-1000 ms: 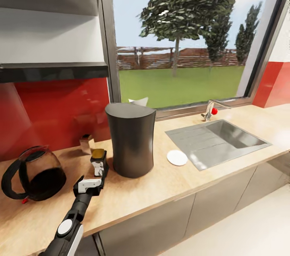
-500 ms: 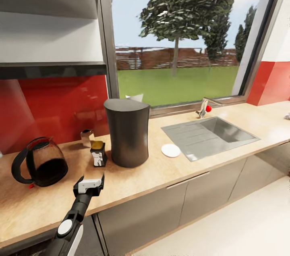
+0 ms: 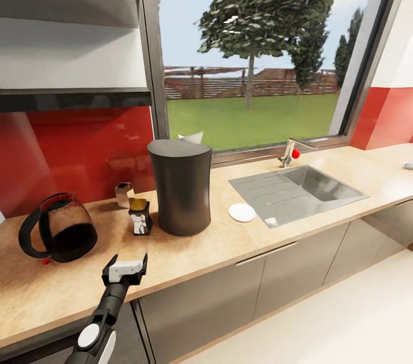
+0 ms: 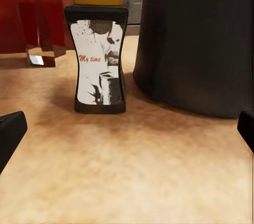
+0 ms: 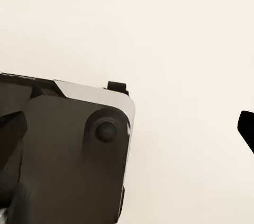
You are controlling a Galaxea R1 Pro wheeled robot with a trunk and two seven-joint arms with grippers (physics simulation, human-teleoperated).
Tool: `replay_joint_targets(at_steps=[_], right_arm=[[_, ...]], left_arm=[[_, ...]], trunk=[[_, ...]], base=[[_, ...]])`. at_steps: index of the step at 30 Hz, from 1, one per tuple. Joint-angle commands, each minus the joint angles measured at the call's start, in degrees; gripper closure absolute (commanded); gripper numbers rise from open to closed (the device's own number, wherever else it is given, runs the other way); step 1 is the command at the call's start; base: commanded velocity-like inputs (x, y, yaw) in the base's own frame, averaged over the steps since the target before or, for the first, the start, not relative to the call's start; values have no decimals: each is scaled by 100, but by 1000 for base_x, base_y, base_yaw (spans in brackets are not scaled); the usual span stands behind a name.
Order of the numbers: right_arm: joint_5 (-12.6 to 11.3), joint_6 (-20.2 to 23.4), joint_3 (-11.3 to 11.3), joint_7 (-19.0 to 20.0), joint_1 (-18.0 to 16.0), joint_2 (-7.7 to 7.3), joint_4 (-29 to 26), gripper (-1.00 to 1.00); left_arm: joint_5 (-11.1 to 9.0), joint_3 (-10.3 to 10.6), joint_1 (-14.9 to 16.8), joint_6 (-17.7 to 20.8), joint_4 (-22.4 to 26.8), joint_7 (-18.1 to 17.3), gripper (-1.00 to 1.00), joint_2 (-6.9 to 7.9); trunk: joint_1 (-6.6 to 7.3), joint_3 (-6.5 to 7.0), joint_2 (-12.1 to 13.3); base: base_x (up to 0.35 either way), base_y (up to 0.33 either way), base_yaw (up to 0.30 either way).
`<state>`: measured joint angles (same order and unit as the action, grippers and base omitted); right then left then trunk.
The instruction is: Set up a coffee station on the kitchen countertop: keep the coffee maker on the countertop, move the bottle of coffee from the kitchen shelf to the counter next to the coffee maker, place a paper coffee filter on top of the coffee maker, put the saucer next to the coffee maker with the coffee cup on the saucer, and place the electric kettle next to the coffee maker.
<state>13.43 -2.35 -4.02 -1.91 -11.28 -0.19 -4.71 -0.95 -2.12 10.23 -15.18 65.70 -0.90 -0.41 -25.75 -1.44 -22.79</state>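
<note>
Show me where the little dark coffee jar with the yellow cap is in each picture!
Head view: the small dark jar with the brown-gold cap and white label stands on the light-wood countertop, just left of the tall dark-grey coffee maker.
Left wrist view: the jar stands upright on the wood beside the machine's dark body.
Right wrist view: not in it.
Shared landmark: the coffee maker.

Before me I saw a big window (image 3: pixel 252 49), and behind it a tree (image 3: pixel 264 3), green grass and a wooden fence (image 3: pixel 229 86). A red wall panel (image 3: pixel 80 152) stood left of the window. A steel sink (image 3: pixel 298 192) with a tap (image 3: pixel 289 153) lay at the right. Near the panel stood a small shiny block (image 3: pixel 123 194).
</note>
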Motion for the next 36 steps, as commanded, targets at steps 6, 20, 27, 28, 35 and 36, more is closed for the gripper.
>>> replay_joint_targets(at_steps=[6,20,27,28,35,36], right_arm=[[55,-160,-54,-11,-6,1,13,-100],[46,-231,-58,-11,-6,1,14,-100],[46,-231,-55,-11,-6,1,14,-100],[46,-231,-55,-11,-6,1,14,-100],[48,-231,-55,-11,-6,1,14,-100],[47,-231,-55,-11,-6,1,14,-100]], left_arm=[[-15,47,-74,-42,39,-9,-100,-26],[-24,73,-82,-43,92,-12,-100,-70],[-27,388,-86,-46,92,-14,-100,-71],[-28,412,-87,-46,92,-14,-100,-72],[-42,742,-177,-38,-7,-16,-100,-67],[-43,757,-221,-38,-30,-19,-100,-66]], trunk=[[-4,-13,-13],[-4,-13,-13],[-4,-13,-13],[-4,-13,-13],[-4,-13,-13],[-4,-13,-13]], base=[[-51,0,0],[-228,-147,-158],[-31,-27,-298],[-3,-3,-299],[-1,-1,-299],[0,0,-299]])
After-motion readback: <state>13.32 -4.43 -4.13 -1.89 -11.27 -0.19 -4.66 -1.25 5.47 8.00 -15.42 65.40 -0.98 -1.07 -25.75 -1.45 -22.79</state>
